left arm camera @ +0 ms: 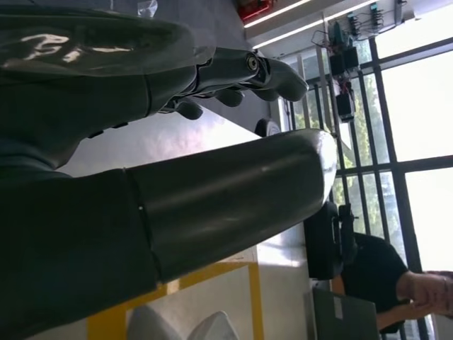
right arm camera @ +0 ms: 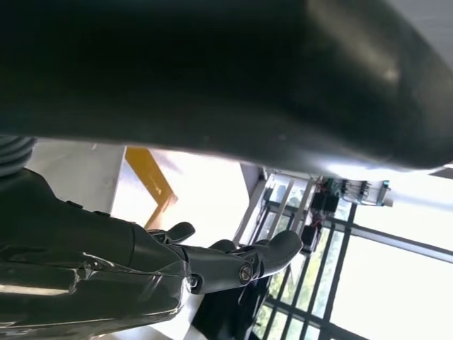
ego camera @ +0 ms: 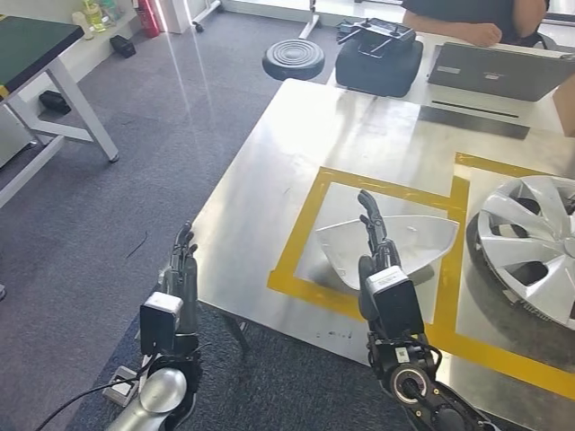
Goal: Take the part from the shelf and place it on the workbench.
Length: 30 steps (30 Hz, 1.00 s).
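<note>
The white curved part lies on the metal workbench, inside the left square of yellow tape. My right hand hangs over the part's near left side with its fingers stretched out and nothing in them. My left hand is lower, off the workbench's left front corner above the carpet, fingers straight and holding nothing. The left wrist view shows the edge of the part past the tape.
A silver hubcap rests in the right taped square. At the workbench's far end are a laptop and a black bag, with a person seated behind. A round stool and another table stand on the carpet.
</note>
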Tool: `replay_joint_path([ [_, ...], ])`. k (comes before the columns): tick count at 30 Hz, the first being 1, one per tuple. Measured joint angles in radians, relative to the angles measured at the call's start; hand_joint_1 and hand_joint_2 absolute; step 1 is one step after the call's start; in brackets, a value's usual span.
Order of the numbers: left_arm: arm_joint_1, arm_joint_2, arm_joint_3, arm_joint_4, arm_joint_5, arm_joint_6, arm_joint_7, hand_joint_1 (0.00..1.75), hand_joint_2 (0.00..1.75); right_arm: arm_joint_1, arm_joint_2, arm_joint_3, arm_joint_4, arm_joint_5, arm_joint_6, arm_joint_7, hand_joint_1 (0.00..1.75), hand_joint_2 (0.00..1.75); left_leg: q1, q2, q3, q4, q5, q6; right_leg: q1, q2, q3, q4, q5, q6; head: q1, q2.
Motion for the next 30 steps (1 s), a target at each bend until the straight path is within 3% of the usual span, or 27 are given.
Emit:
replay_joint_path([
  [1, -0.001, 0.000, 0.000, -0.002, -0.001, 0.001, 0.000, 0.00, 0.00, 0.000, 0.000, 0.000, -0.001, 0.000, 0.001, 0.000, 0.00, 0.00, -0.006, 0.007, 0.003, -0.013, -0.003, 0.004, 0.001, -0.011, 0.001, -0.003, -0.001, 0.003, 0.002, 0.000],
  [3, 0.001, 0.000, 0.000, -0.004, -0.002, 0.002, 0.000, 0.00, 0.00, -0.001, -0.001, 0.001, -0.003, 0.000, 0.002, -0.001, 0.00, 0.00, -0.003, -0.018, 0.008, -0.030, 0.004, 0.003, 0.001, -0.028, 0.005, -0.006, -0.005, 0.011, 0.000, 0.000],
  [5, 0.002, -0.001, 0.000, -0.007, -0.003, 0.003, 0.000, 0.00, 0.00, -0.002, -0.002, 0.002, -0.006, -0.001, 0.004, -0.002, 0.00, 0.00, 0.007, -0.042, 0.019, -0.047, 0.012, 0.004, -0.001, 0.006, -0.007, 0.031, -0.035, 0.019, 0.006, 0.000],
  [7, 0.002, -0.002, 0.000, -0.008, -0.003, 0.003, -0.001, 0.00, 0.00, -0.002, -0.003, 0.002, -0.006, -0.002, 0.004, -0.003, 0.00, 0.00, 0.012, -0.066, 0.025, -0.053, 0.015, 0.006, -0.005, 0.058, -0.059, 0.150, -0.093, 0.024, 0.023, 0.000],
  [8, 0.003, -0.003, 0.000, -0.008, -0.003, 0.003, -0.001, 0.00, 0.00, -0.001, -0.004, 0.002, -0.006, -0.003, 0.004, -0.003, 0.00, 0.00, 0.012, -0.079, 0.025, -0.053, 0.016, 0.007, -0.005, 0.070, -0.091, 0.217, -0.117, 0.027, 0.030, 0.000],
  [9, 0.004, -0.003, 0.000, -0.008, -0.003, 0.003, -0.001, 0.00, 0.00, 0.000, -0.005, 0.003, -0.006, -0.004, 0.004, -0.003, 0.00, 0.00, 0.012, -0.092, 0.026, -0.052, 0.015, 0.007, -0.005, 0.075, -0.116, 0.263, -0.127, 0.030, 0.037, 0.000],
  [10, 0.005, -0.003, 0.000, -0.008, -0.003, 0.003, -0.001, 0.00, 0.00, 0.001, -0.006, 0.003, -0.006, -0.004, 0.004, -0.003, 0.00, 0.00, 0.012, -0.107, 0.027, -0.051, 0.015, 0.007, -0.006, 0.077, -0.126, 0.274, -0.116, 0.032, 0.042, 0.000],
  [12, 0.007, -0.003, 0.000, -0.008, -0.003, 0.003, -0.001, 0.00, 0.00, 0.000, -0.007, 0.004, -0.006, -0.008, 0.005, -0.004, 0.00, 0.00, 0.013, -0.136, 0.031, -0.047, 0.011, 0.003, -0.010, 0.088, -0.096, 0.190, -0.046, 0.035, 0.052, 0.000],
  [14, 0.006, -0.003, 0.000, -0.008, -0.003, 0.003, -0.001, 0.00, 0.00, -0.001, -0.009, 0.005, -0.006, -0.012, 0.006, -0.004, 0.00, 0.00, 0.014, -0.162, 0.029, -0.036, 0.005, -0.004, -0.018, 0.126, -0.045, 0.069, 0.011, 0.033, 0.064, 0.000],
  [16, 0.004, -0.003, 0.000, -0.009, -0.004, 0.004, -0.001, 0.00, 0.00, -0.003, -0.011, 0.006, -0.007, -0.014, 0.007, -0.005, 0.00, 0.00, 0.015, -0.183, 0.015, -0.026, 0.005, -0.014, -0.022, 0.152, -0.016, 0.011, 0.013, 0.025, 0.070, 0.000],
  [18, 0.004, -0.002, 0.000, -0.009, -0.005, 0.005, -0.001, 0.00, 0.00, -0.005, -0.011, 0.007, -0.009, -0.014, 0.008, -0.005, 0.00, 0.00, 0.017, -0.200, 0.002, -0.021, 0.009, -0.025, -0.022, 0.138, -0.007, -0.004, 0.009, 0.015, 0.072, 0.000],
  [19, 0.005, -0.001, 0.000, -0.010, -0.005, 0.005, -0.001, 0.00, 0.00, -0.006, -0.011, 0.008, -0.009, -0.014, 0.009, -0.005, 0.00, 0.00, 0.016, -0.192, -0.004, -0.013, 0.005, -0.031, -0.023, 0.128, -0.005, -0.008, 0.011, 0.011, 0.071, 0.000],
  [21, 0.003, 0.000, 0.000, -0.011, -0.006, 0.006, -0.001, 0.00, 0.00, -0.008, -0.012, 0.009, -0.010, -0.014, 0.010, -0.006, 0.00, 0.00, 0.016, -0.145, -0.040, 0.059, -0.031, -0.044, -0.026, 0.105, 0.005, -0.015, 0.012, 0.001, 0.060, 0.000],
  [23, 0.001, 0.001, 0.000, -0.012, -0.006, 0.006, -0.001, 0.00, 0.00, -0.007, -0.012, 0.009, -0.011, -0.014, 0.010, -0.005, 0.00, 0.00, 0.021, -0.099, -0.113, 0.192, -0.084, -0.055, -0.024, 0.079, 0.009, -0.017, 0.008, -0.007, 0.047, 0.000],
  [25, 0.003, 0.002, 0.000, -0.012, -0.006, 0.004, -0.001, 0.00, 0.00, -0.006, -0.012, 0.010, -0.011, -0.015, 0.011, -0.003, 0.00, 0.00, 0.027, -0.086, -0.168, 0.275, -0.099, -0.060, -0.023, 0.053, 0.011, -0.017, 0.005, -0.009, 0.041, 0.000],
  [26, 0.003, 0.002, 0.000, -0.012, -0.006, 0.003, 0.000, 0.00, 0.00, -0.007, -0.012, 0.011, -0.011, -0.015, 0.011, -0.003, 0.00, 0.00, 0.030, -0.083, -0.167, 0.261, -0.080, -0.061, -0.023, 0.041, 0.012, -0.017, 0.002, -0.008, 0.036, 0.000],
  [27, 0.003, 0.003, 0.000, -0.012, -0.006, 0.001, 0.000, 0.00, 0.00, -0.007, -0.012, 0.012, -0.011, -0.015, 0.011, -0.003, 0.00, 0.00, 0.032, -0.076, -0.145, 0.210, -0.046, -0.061, -0.023, 0.029, 0.016, -0.017, -0.001, -0.007, 0.031, 0.000],
  [29, 0.002, 0.004, 0.000, -0.012, -0.006, -0.001, 0.000, 0.00, 0.00, -0.007, -0.012, 0.012, -0.012, -0.015, 0.012, -0.003, 0.00, 0.00, 0.031, -0.044, -0.077, 0.073, 0.020, -0.058, -0.022, 0.012, 0.024, -0.017, -0.007, -0.002, 0.021, 0.000],
  [30, 0.000, 0.004, 0.000, -0.012, -0.006, -0.001, 0.000, 0.00, 0.00, -0.008, -0.012, 0.012, -0.012, -0.015, 0.012, -0.003, 0.00, 0.00, 0.027, -0.023, -0.049, 0.022, 0.036, -0.055, -0.019, 0.006, 0.027, -0.017, -0.010, 0.002, 0.016, 0.000],
])
